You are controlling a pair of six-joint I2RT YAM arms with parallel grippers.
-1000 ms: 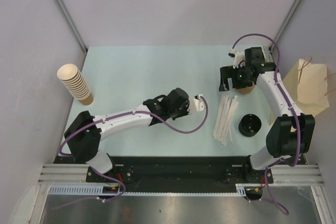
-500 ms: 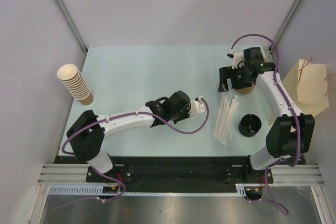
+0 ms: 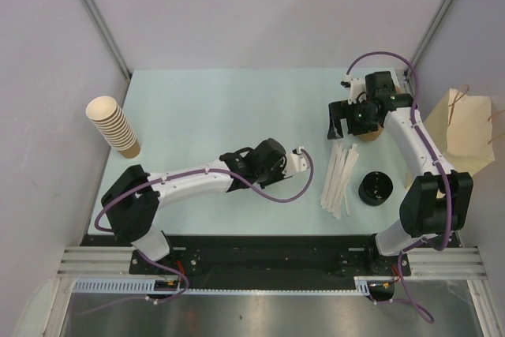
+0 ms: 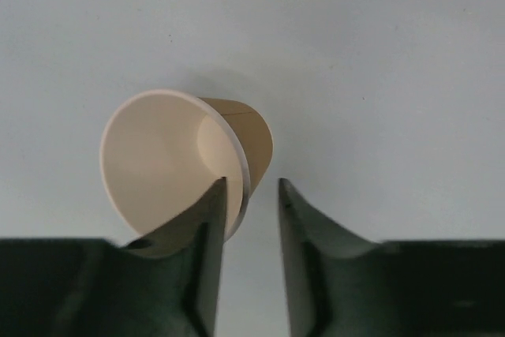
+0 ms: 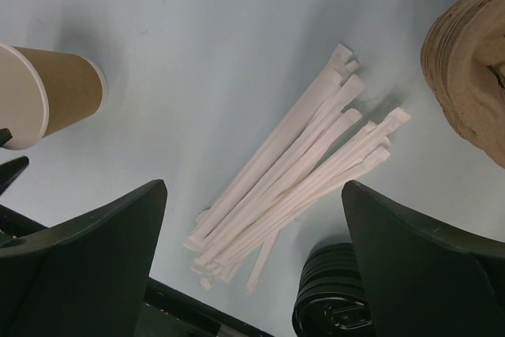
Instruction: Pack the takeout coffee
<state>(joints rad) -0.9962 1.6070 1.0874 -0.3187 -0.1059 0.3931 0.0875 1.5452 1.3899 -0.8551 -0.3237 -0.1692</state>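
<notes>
While the left gripper (image 4: 251, 183) sits low over the table, not far from the bases, its jaws stand a little apart and the paper cup (image 4: 170, 159) is directly at them. One finger is inside the mouth, the other is outside, and the thin rim wall is in the gap between. You can see bare table between the wall and the outer finger, so I judge that nothing is pinched (the cup is free, not carried). The cup seems to stand on its base with the mouth up, so its long axis is roughly vertical, and the fingers meet it from above, across the rim.

A little to the right lie the white straws (image 5: 292, 171) in a loose bundle, with the black lids (image 5: 335, 301) just beside them.

Farther away, the right gripper (image 5: 254, 185) hangs above the straws, spread wide and empty. The pulp carrier (image 5: 469, 53) is at the far right, near this gripper and well apart from the cup. The left arm is clearly the nearer one to the cup. From the cup, the carrier lies to the right and farther from the bases, beyond the straws.
</notes>
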